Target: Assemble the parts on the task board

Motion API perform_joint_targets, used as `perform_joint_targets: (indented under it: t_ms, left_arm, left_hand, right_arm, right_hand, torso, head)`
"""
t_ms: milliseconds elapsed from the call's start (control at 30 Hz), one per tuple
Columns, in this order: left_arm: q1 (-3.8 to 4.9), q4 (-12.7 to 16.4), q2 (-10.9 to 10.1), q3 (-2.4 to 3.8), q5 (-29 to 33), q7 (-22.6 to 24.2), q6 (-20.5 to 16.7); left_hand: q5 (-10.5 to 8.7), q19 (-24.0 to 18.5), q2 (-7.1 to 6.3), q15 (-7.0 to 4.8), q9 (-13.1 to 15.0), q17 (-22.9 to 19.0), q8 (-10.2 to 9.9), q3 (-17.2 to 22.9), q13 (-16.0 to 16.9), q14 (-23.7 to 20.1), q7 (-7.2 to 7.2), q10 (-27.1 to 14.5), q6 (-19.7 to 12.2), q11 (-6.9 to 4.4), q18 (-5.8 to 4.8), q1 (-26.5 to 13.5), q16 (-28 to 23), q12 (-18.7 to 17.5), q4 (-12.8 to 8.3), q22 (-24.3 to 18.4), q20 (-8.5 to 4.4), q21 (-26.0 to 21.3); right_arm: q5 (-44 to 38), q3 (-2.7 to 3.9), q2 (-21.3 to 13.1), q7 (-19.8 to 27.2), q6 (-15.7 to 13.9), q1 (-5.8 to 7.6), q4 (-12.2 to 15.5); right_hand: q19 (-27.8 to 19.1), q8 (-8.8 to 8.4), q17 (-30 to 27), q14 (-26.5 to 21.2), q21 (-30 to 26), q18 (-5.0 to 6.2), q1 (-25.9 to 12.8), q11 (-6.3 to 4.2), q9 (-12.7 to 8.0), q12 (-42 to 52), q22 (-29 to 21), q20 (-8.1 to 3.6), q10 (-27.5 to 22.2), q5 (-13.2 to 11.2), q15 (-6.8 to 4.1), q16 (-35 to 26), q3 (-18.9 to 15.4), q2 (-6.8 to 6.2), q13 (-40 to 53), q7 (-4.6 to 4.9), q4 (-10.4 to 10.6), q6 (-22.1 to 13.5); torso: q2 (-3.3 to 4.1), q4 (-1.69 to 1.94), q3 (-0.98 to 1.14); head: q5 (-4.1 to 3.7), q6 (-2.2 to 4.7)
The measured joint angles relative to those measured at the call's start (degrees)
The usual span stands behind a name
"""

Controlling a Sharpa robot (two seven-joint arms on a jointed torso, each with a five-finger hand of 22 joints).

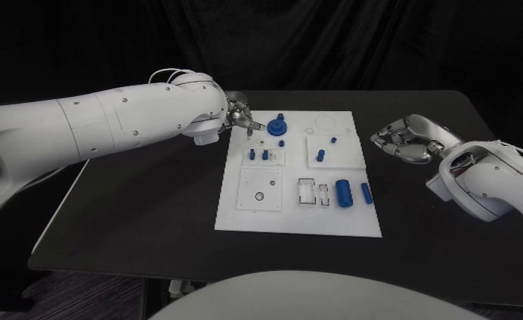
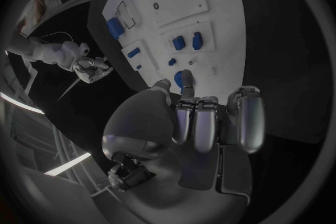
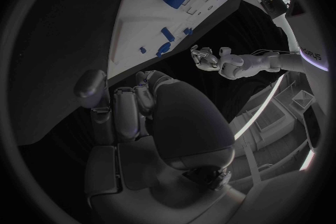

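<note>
Blue parts (image 1: 342,192) dot the white task board (image 1: 251,214) while the left hand (image 1: 241,118) hovers empty-fingered at its far corner and the right hand (image 1: 404,139) curls closed beside it

One piece of lettering is showing: in the right wrist view, dark letters are running along the white casing of the robot's body (image 3: 280,60), and they are appearing to read "sharpa" upside down, though the first strokes are blurring into the casing. The task board (image 1: 246,214) and the blue parts (image 1: 342,192) are carrying no marks that are reading as letters or numbers.
</note>
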Motion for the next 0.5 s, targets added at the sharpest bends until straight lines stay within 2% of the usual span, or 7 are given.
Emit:
perform_joint_targets:
  t_ms: [267, 400, 500]
  left_arm:
    - [0.13, -4.9, 3.4, -0.01, 0.0, -1.4, 7.5]
    - [0.13, -6.7, 5.0, -0.01, 0.0, -1.6, 9.4]
    - [0.13, -7.4, 5.9, -0.01, 0.0, -1.6, 10.3]
  left_hand:
    - [-6.18, 0.0, 0.09, 0.00, 0.1, 0.0, 0.3, -1.1, 0.0, 0.0, 0.00, 0.0, 0.6, 0.00, 0.00, -0.1, 0.0, 0.0, 0.3, 0.0, 0.00, 0.2]
    - [-6.67, 0.0, 0.40, 0.00, 0.0, 0.0, 0.3, -1.3, 0.0, 0.0, -0.14, 0.0, 1.2, 0.00, 0.00, -0.4, 0.0, 0.0, 0.5, 0.0, 0.00, 0.2]
    - [-5.97, 0.0, 0.40, 0.00, -0.8, 0.0, -0.3, -1.4, 0.0, 0.0, -0.21, 0.0, 1.7, 0.00, 0.00, -0.4, 0.0, 0.0, 0.3, 0.0, 0.00, 0.2]
  right_arm:
    - [0.0, 0.00, 0.0, 0.1, -0.2, 0.00, 0.1]
    - [0.0, 0.00, 0.0, 0.1, -0.2, 0.00, 0.2]
    - [0.0, 0.00, 0.0, 0.1, -0.3, 0.00, 0.3]
  right_hand:
    - [0.0, 0.00, 0.0, 0.0, 0.0, 0.00, 0.0, 0.00, 0.0, 0.0, 0.0, 0.00, 0.0, 0.2, 0.00, 0.0, 0.0, 0.00, 0.0, 0.00, 0.0, 0.0]
    - [0.0, 0.00, 0.0, 0.0, 0.0, 0.00, 0.0, 0.00, 0.0, 0.0, 0.0, 0.00, 0.0, 0.2, 0.00, 0.0, 0.0, 0.00, 0.0, 0.00, 0.0, 0.0]
    - [0.0, 0.00, 0.0, 0.0, 0.0, 0.00, 0.0, 0.00, 0.0, 0.0, 0.0, 0.00, 0.0, 0.2, 0.00, 0.0, 0.0, 0.00, 0.0, 0.00, 0.0, 0.0]
  torso:
    - [0.00, 0.00, -0.01]
    - [0.00, 0.00, -0.01]
    - [0.01, 0.00, -0.01]
  head:
    - [0.14, 0.00]
    - [0.16, 0.00]
    - [0.04, 0.00]
